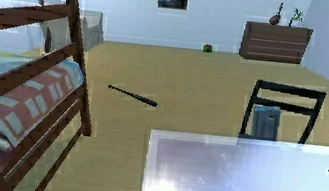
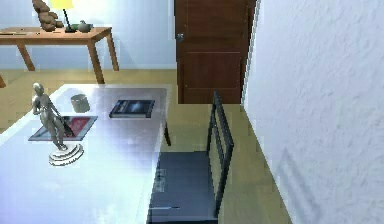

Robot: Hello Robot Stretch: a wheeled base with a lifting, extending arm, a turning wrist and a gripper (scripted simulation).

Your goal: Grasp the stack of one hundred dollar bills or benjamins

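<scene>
On the pale table [image 2: 110,170] beside the dark chair [image 2: 200,165] stands a grey statuette [image 2: 45,120], past it a small cup [image 2: 79,102] and a flat dark rectangle [image 2: 132,107], possibly the stack of bills, then a brown door [image 2: 210,45]; the gripper's state cannot be told.

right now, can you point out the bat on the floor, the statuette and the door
bat [image 1: 132,95], forward view, middle of its shaft
statuette [image 2: 46,117], arm side view, its torso
door [image 2: 212,45], arm side view, its middle panel
</scene>
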